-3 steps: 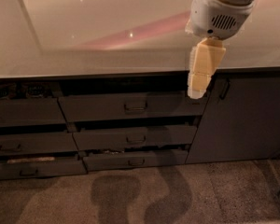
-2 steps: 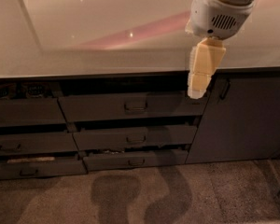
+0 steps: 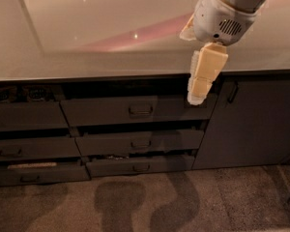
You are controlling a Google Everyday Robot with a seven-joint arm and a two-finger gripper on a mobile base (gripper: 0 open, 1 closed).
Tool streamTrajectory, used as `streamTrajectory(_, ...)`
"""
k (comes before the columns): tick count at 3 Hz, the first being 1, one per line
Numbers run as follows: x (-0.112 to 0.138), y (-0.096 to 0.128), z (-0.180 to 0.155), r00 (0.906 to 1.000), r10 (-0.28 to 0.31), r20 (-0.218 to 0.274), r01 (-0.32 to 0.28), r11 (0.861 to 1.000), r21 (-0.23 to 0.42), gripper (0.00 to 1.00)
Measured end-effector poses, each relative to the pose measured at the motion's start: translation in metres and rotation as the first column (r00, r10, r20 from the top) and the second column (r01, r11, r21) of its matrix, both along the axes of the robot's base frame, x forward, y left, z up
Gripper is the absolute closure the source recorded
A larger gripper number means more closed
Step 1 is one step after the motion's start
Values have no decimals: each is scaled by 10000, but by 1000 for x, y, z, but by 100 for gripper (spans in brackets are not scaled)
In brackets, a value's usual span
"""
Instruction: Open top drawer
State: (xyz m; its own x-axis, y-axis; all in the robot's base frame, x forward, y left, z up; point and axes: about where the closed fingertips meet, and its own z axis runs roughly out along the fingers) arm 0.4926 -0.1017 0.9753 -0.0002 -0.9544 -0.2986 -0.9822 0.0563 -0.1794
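Note:
The top drawer (image 3: 111, 111) is the widest dark grey front in the middle stack, just under the counter edge, with a small loop handle (image 3: 140, 110) at its centre. A dark gap shows above its front. My gripper (image 3: 197, 98) hangs down from the white arm (image 3: 222, 13) at the upper right. Its pale yellow tip is in front of the drawer's right end, to the right of the handle and a little above it. It holds nothing that I can see.
A glossy pale countertop (image 3: 111, 33) runs above. Two narrower drawer fronts (image 3: 140, 142) (image 3: 140, 166) sit below, slightly ajar. More drawers (image 3: 24, 117) stand at the left. A tall cabinet door (image 3: 256, 124) with an upright handle (image 3: 232, 92) is at the right. Carpet floor (image 3: 145, 202) lies below.
My gripper has edged very slightly left and down. The drawers have not moved.

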Motion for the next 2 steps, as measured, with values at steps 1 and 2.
streamTrajectory(1, 0, 0, 0, 10000, 0, 0, 0, 10000, 0, 0)
streamTrajectory(2, 0, 2, 2, 9992, 153, 377, -164, 9995, 272, 0)
